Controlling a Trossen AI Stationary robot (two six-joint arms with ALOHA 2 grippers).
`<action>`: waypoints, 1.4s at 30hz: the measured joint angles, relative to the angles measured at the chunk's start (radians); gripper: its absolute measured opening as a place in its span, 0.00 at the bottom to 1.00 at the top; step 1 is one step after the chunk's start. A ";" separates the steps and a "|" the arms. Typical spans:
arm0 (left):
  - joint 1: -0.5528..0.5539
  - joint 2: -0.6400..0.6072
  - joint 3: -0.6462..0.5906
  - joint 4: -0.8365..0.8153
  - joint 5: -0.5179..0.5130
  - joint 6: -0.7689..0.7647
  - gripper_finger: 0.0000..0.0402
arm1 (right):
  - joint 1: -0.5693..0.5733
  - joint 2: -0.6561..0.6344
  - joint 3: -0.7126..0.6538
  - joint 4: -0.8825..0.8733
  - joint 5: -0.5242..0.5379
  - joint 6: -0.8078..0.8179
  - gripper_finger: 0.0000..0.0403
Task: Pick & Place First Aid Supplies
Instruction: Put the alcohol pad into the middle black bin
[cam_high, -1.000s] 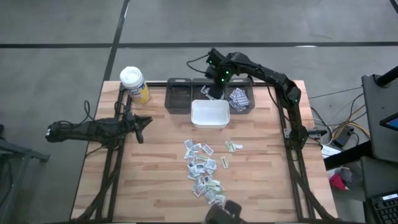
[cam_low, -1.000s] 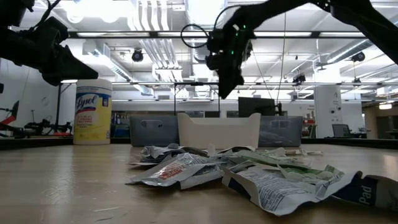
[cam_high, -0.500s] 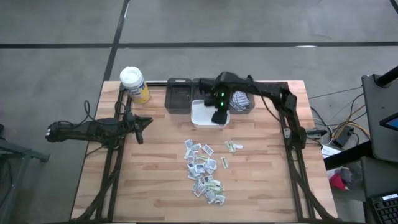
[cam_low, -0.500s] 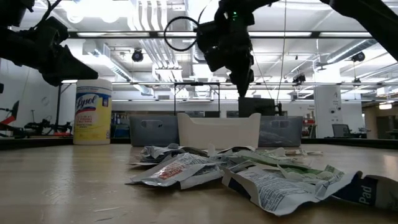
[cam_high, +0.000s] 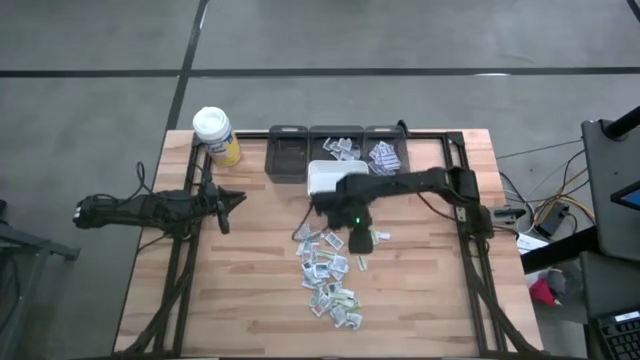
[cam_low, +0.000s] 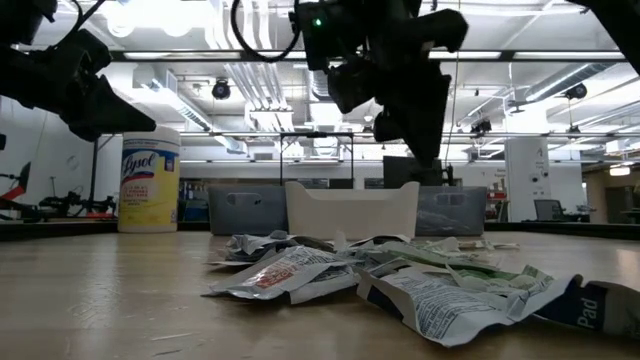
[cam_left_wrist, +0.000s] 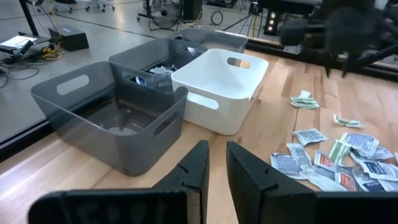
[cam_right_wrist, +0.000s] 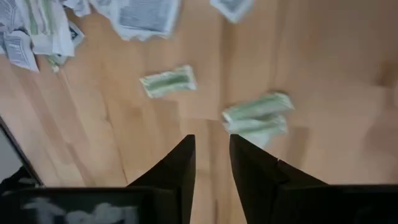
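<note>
Reaching in from the right edge of the wooden table (cam_high: 250, 280), the right gripper (cam_high: 358, 240) hangs well above the boards beside the loose first aid supplies (cam_high: 328, 270), its two dark fingers (cam_right_wrist: 177, 165) parted by a narrow gap with nothing between them. Directly ahead of them lies a green-printed packet (cam_right_wrist: 256, 115), apparently two overlapping, its long axis running roughly crosswise to the fingers; a second green packet (cam_right_wrist: 168, 81) lies a little apart, turned much the same way. Seen from above, the rest of the packets form an irregular strip whose long axis runs from the table's middle toward the near edge, slanting slightly right; individual packets point every which way. Far of the pile sits a white bin (cam_high: 334, 180), and behind it a row of three grey bins (cam_high: 287, 155), the middle and right ones already holding packets. A white-lidded yellow bottle (cam_high: 215, 135) stands at the far left corner. The left gripper (cam_high: 228, 200) waits over the left side of the table, fingers (cam_left_wrist: 198, 165) nearly together and empty.
</note>
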 joint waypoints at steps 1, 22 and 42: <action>0.000 0.000 0.000 0.000 0.000 0.000 0.13 | 0.017 0.000 -0.012 0.019 0.000 0.013 0.23; 0.000 0.000 0.000 0.002 0.048 0.000 0.13 | 0.143 0.000 -0.128 0.446 0.003 0.207 0.28; 0.000 0.000 0.000 0.003 0.048 0.000 0.13 | 0.146 0.000 -0.190 0.512 0.055 0.201 0.46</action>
